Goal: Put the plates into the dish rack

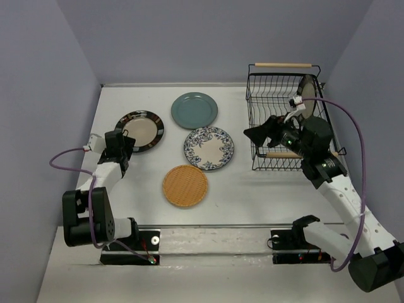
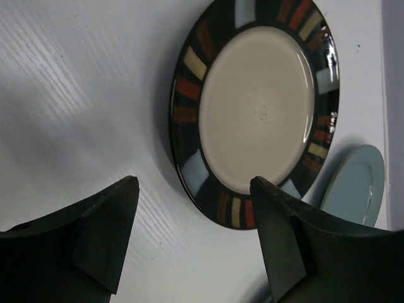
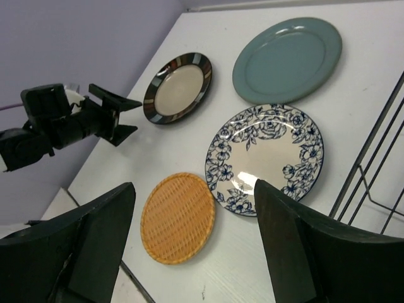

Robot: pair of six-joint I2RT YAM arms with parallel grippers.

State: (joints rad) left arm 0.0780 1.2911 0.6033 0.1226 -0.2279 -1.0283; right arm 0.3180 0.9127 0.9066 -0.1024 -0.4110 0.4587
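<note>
Round woven plate (image 1: 185, 185), black wire rack (image 1: 271, 85)

The striped plate (image 2: 259, 113) and floral plate (image 3: 265, 158) carry a glossy glaze. The teal plate (image 3: 287, 60) looks smooth, and the woven plate (image 3: 178, 216) rough and matt. The rack (image 1: 278, 81) is black wire with wooden handles (image 1: 283, 64). The counter (image 2: 76, 95) is finely ribbed.

You have four plates flat on the white desk (image 1: 252, 196): striped plate (image 1: 141, 130) at left, teal plate (image 1: 194, 110) farthest, floral plate (image 1: 209, 148) central, woven plate (image 1: 185, 185) nearest. The rack (image 1: 283, 64) stands far right.
</note>
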